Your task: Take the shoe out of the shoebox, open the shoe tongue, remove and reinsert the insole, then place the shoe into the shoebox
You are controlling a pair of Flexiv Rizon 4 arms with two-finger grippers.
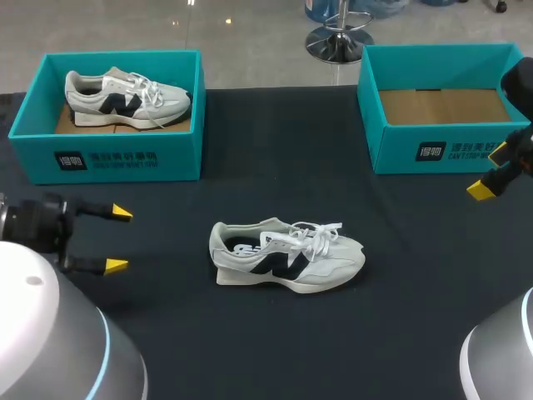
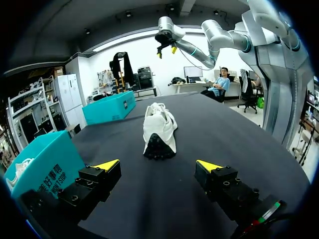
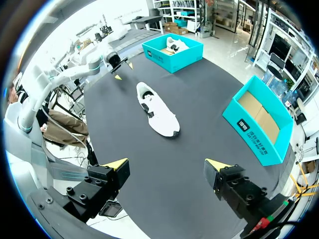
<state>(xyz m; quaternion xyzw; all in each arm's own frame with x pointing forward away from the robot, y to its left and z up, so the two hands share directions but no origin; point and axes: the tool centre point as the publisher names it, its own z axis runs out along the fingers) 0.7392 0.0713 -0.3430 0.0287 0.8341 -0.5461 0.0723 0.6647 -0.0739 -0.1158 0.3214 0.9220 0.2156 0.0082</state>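
Left gripper [image 1: 118,239] gapes empty near left, right gripper [image 3: 168,167] gapes too, edge-cropped overhead, white-and-navy laced sneaker [image 1: 287,254] between.

black table [image 1: 400,250], perhaps cloth-covered

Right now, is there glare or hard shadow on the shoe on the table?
Head view: shoe evenly lit, no glare, faint shadow under its sole on the dark table. Left wrist view: table edge bowed by the lens. Right wrist view: no hard shadow either.
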